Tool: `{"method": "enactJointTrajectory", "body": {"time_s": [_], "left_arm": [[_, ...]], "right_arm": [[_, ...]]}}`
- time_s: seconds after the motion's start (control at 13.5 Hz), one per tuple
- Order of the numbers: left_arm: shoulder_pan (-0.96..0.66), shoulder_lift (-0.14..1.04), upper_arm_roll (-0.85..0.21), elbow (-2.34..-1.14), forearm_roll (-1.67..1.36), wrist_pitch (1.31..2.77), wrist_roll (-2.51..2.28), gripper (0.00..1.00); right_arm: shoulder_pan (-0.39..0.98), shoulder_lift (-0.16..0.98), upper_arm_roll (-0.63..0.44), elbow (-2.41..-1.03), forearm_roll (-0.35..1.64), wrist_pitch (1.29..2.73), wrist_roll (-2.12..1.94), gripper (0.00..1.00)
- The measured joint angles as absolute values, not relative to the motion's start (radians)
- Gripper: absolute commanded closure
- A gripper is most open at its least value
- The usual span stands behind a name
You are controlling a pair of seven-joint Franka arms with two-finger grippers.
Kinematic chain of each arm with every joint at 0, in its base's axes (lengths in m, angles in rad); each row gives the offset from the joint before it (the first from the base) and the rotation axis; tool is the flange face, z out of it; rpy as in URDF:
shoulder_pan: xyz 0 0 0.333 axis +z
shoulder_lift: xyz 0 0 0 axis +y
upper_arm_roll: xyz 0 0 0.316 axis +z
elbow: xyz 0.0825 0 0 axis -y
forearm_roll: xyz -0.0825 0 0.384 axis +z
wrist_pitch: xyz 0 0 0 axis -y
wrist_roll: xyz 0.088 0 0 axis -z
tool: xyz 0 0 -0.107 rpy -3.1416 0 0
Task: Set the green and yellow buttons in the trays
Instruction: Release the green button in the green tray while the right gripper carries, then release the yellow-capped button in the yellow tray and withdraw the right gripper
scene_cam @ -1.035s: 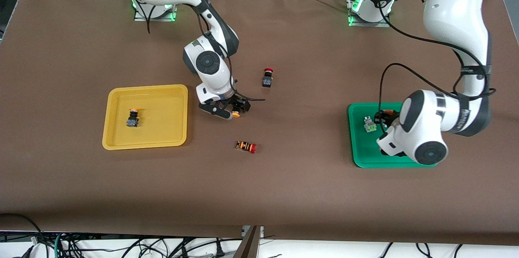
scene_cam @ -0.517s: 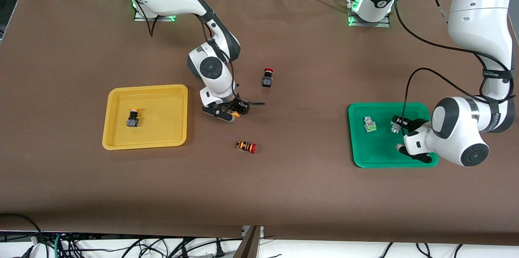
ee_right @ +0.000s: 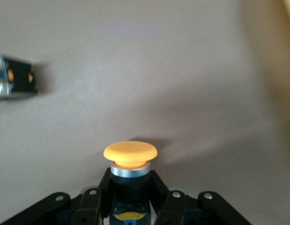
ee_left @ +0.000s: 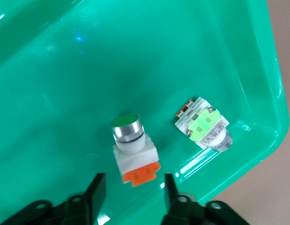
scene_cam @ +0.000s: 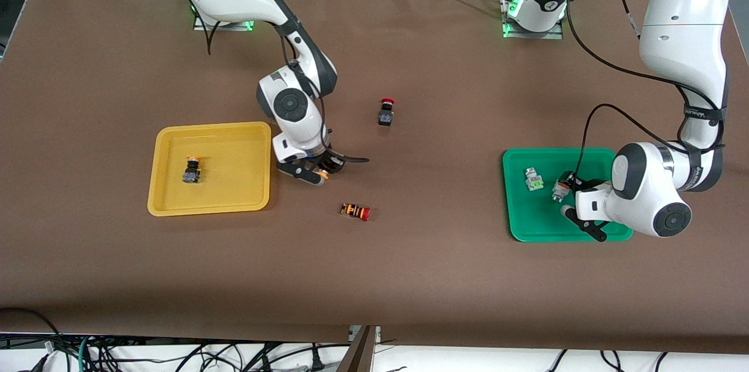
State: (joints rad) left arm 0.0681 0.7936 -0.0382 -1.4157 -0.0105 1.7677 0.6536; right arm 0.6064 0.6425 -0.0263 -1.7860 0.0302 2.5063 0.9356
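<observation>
Left gripper over green tray, fingers parted, gripping nothing; orange-block button and green-block button lying in tray. Right gripper clamps yellow-capped button above table beside yellow tray, where second yellow-capped button sits.

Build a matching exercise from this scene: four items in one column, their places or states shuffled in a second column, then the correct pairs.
1. right gripper
2. left gripper
3. red-capped black button
4. light-green button

A. lying in the green tray
B. on the bare table
C. shut on an orange-capped button
D. open over the green tray

Pairs: 1-C, 2-D, 3-B, 4-A
</observation>
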Motion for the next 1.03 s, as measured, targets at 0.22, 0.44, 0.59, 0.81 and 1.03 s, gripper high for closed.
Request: {"method": "enactJointTrajectory", "body": {"time_s": [0.22,0.44,0.59,0.81,1.03], "left_arm": [[0.065,0.765,-0.043,-1.401,-0.010,1.710,0.656,0.00],[0.036,0.649,-0.049,-1.375,-0.010,1.585,0.549,0.00],[0.025,0.542,-0.050,-1.355,-0.011,1.508,0.392,0.00],[0.034,0.417,-0.040,-1.287,-0.011,1.484,0.239,0.00],[0.055,0.395,-0.029,-1.170,-0.010,1.433,0.212,0.00]], "right_arm": [[0.544,0.552,-0.068,-1.775,0.031,2.354,0.731,1.00],[0.442,0.484,-0.107,-1.778,0.031,2.224,0.478,1.00],[0.412,0.474,-0.153,-1.798,0.032,2.212,0.346,1.00],[0.379,0.479,-0.179,-1.884,0.038,2.311,0.200,0.94],[0.350,0.479,-0.180,-1.974,0.080,2.408,0.137,0.04]]}}
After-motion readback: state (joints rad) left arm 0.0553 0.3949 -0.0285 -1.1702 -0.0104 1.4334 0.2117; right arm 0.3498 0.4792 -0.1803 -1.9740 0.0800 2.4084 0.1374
